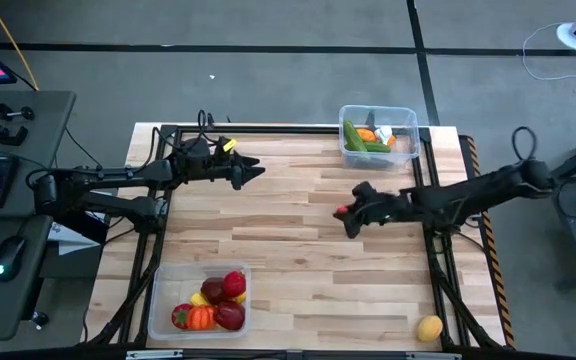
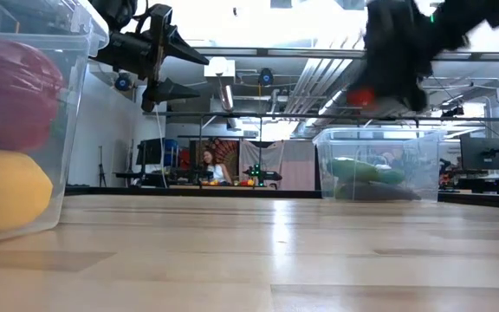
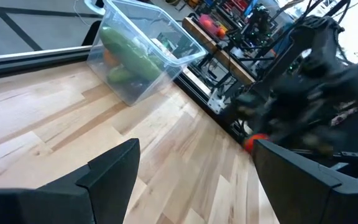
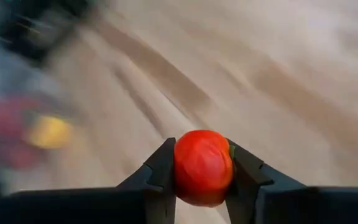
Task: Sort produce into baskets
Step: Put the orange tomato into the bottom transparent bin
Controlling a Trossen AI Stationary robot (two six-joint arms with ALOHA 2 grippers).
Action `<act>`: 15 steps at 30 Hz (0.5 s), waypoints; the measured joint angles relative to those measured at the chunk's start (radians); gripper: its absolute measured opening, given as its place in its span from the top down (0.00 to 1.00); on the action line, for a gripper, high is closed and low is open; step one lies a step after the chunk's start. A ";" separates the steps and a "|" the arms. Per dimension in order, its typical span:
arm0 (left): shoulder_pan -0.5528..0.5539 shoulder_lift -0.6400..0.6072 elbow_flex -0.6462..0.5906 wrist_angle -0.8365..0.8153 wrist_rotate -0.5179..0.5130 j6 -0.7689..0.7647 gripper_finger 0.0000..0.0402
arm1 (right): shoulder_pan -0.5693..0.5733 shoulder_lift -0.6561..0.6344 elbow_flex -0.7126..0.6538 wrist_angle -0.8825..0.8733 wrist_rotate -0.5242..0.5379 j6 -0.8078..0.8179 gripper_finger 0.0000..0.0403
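Your right gripper (image 4: 202, 171) is clamped on a small red tomato (image 4: 203, 167), one finger pressed to each side of it. In the overhead view that gripper (image 1: 346, 214) is raised over the bare wood of the table (image 1: 288, 250), on the near side of the far basket (image 1: 378, 135) and well apart from it; the low view shows the tomato (image 2: 360, 96) lifted clear of the tabletop.

The far basket, your landmark, sits at the table's far edge and holds green cucumbers (image 1: 361, 139) with an orange piece and a white one beside them. Your left gripper (image 1: 253, 170) hangs to the left of that basket, above the wood, its fingers (image 3: 114, 171) spread apart with nothing between them.

The near basket (image 1: 200, 298) lies diagonally across the table from the far basket, at the near left, filled with red, dark red, yellow and orange produce. A yellow lemon (image 1: 429, 328) lies alone at the near right corner, straight down the table from the far basket.

You will find no readable writing, brand or label on the baskets or produce.
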 joint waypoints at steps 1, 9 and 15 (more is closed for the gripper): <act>0.000 0.000 0.000 0.000 0.000 0.000 0.25 | 0.001 -0.020 0.027 0.023 0.010 -0.040 0.80; 0.000 0.000 0.000 -0.002 0.010 0.000 0.25 | -0.043 0.045 0.267 0.020 -0.064 -0.353 0.80; 0.000 0.000 0.000 0.004 0.060 0.000 0.25 | -0.033 0.267 0.492 0.007 -0.272 -0.518 0.78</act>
